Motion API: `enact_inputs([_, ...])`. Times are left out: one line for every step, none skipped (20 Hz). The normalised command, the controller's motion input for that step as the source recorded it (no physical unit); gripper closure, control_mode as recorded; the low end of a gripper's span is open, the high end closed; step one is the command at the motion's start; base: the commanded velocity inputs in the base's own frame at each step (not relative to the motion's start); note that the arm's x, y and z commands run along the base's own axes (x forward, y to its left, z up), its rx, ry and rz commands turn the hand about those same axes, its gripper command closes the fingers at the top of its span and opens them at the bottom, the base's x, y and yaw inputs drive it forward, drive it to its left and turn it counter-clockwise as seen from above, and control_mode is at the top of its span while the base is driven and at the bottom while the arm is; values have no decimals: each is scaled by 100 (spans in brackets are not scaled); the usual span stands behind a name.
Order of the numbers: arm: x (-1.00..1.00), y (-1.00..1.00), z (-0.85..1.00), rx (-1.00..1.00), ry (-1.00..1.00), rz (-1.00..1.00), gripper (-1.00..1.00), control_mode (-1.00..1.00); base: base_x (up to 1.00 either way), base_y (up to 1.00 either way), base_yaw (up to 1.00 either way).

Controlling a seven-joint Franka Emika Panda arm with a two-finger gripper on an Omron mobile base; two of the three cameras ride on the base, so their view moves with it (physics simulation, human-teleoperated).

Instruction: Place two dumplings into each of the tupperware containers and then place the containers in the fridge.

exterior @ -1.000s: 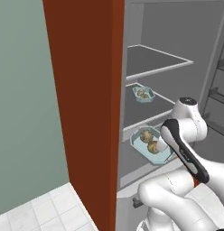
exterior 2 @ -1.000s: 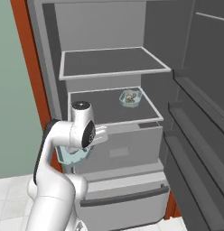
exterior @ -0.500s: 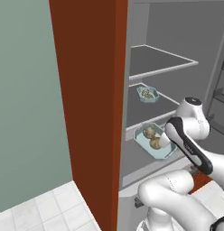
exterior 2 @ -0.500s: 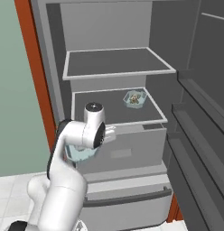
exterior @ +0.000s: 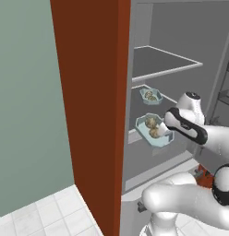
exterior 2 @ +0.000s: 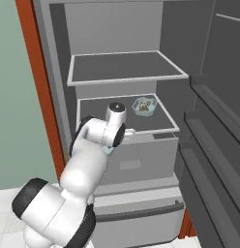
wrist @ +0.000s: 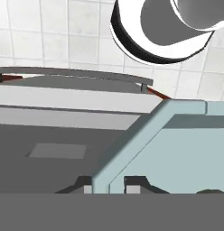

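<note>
**Second tub on its way into the fridge, pinched by the rim**

Gripper [wrist: 109,184] clamped on the wall of one pale blue tupperware container [exterior: 153,130], fingertips [wrist: 134,182] either side of the thin rim at one end. Held just off the front of the fridge [exterior 2: 122,68] shelf [exterior 2: 163,118], roughly level, two dumplings [exterior: 152,127] sitting loose inside. Other container [exterior 2: 144,105] already resting further back on that same shelf, its own dumplings in it.

Light load, by the look of it: thin plastic tub, small soft contents. Wall probably stiff enough to carry from one edge, yet likely to flex and tip on such a narrow pinch. Smooth plastic, so some risk of slipping or pivoting between the pads. Dumplings unrestrained and free to roll toward the low side under any tilt. Best kept flat, moved slowly, set fully onto the shelf before release. No need to regrip; rim hold at the short end looks adequate for so short a carry.
</note>
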Motion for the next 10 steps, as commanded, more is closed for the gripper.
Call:
enact_inputs([99, 0, 16, 2, 24, -7, 100, -100, 0, 0, 0])
enact_inputs([94, 0, 12, 1, 20, -6, 100, -100, 0, 0, 0])
enact_inputs([83, 0, 15, 3, 12, -6, 100, -100, 0, 0, 0])
enact_inputs([59, 0, 18, 6, 6, -1, 100, -100, 0, 0, 0])
enact_inputs([47, 0, 17, 7, 4, 0, 100, -100, 0, 0, 0])
enact_inputs([36, -4, 16, 12, 1, 0, 100, -100, 0, 0, 0])
enact_inputs([24, -11, 15, 17, 0, 0, 100, -100, 0, 0, 0])
enact_inputs([21, -11, 9, 19, 0, 0, 100, -100, 0, 0, 0])
enact_inputs([18, -4, 0, 23, 0, 0, 100, -100, 0, 0, 0])
enact_inputs([21, 0, 0, 27, -7, 0, 100, -100, 0, 0, 0])
